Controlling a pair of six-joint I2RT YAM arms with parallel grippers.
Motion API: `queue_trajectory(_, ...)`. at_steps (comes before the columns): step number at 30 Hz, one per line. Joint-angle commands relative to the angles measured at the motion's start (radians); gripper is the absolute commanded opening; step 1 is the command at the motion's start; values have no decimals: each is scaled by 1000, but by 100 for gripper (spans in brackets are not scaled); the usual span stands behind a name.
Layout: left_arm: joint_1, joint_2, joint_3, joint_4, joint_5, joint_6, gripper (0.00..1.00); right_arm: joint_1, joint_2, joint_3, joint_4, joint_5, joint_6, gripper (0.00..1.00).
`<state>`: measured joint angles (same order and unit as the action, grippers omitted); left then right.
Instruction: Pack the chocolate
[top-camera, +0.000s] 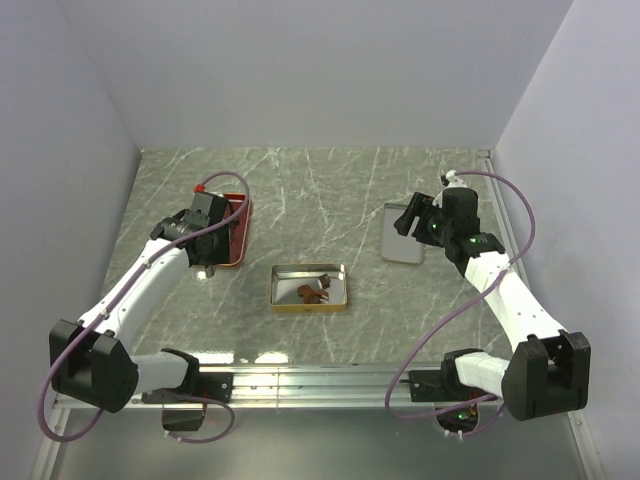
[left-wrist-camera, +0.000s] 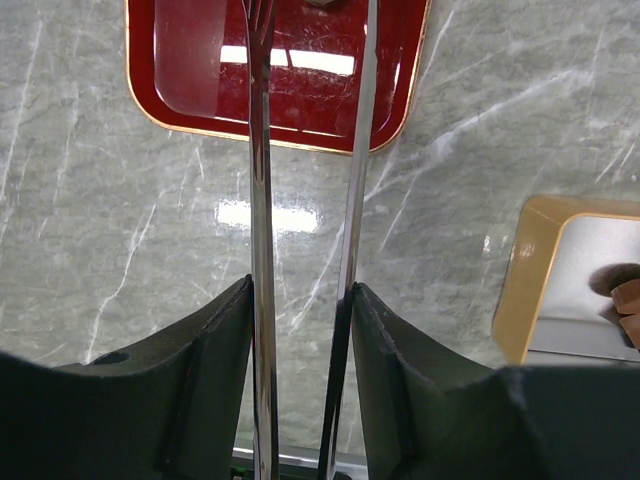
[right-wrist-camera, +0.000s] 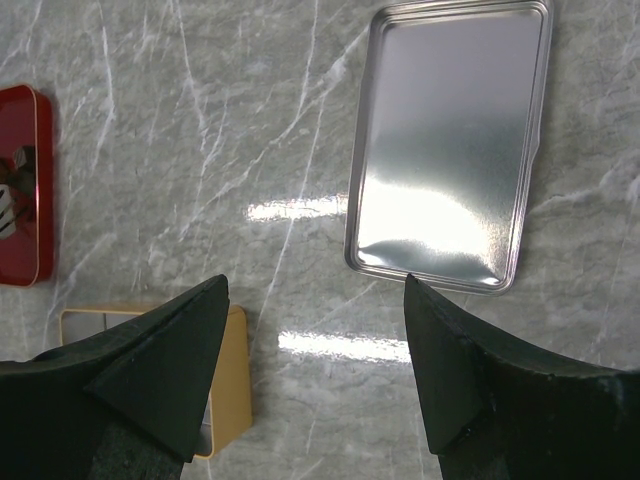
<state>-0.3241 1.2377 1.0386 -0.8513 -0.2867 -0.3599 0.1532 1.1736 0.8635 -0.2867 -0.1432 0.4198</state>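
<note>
Dark brown, lumpy chocolate pieces (top-camera: 310, 292) lie inside the shallow gold rectangular tin (top-camera: 309, 308) at mid-table. The left gripper (left-wrist-camera: 302, 290) pinches slim, shiny metal tweezers (left-wrist-camera: 262, 200), whose blades reach over a glossy red tray (left-wrist-camera: 200, 128). The right gripper (right-wrist-camera: 315, 300), fingers spread wide, hangs above a flat silver lid (right-wrist-camera: 450, 150) on grey veined marble (top-camera: 300, 190)

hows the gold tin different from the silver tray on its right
The gold tin has tall yellow walls; the silver tray is shallow, with a low rim. The gold tin holds brown chocolate; the silver tray is bare. The gold tin lies lengthwise across the table, the silver tray front to back. Both are rounded rectangles lying flat, open side up.
</note>
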Motion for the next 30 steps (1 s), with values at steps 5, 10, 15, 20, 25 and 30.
queue_trajectory(5, 2, 0, -8, 38, -28, 9, 44, 8, -22, 17, -5, 19, 0, 78)
queue_trajectory(10, 2, 3, -6, 40, -22, 10, 39, 8, -22, 16, -3, 16, 0, 78)
queue_trajectory(15, 3, 0, 0, 34, -17, 13, 36, 8, -25, 14, -2, 16, 0, 78)
queue_trajectory(20, 2, 5, 17, 15, -22, 19, 35, 8, -23, 14, 0, 13, 2, 78)
queue_trajectory(25, 2, -4, 41, -9, -16, 25, 35, 8, -20, 16, 3, 11, 4, 78)
queue_trajectory(30, 2, -4, 63, -23, 14, 24, 35, 14, -9, 19, 3, 5, 4, 78)
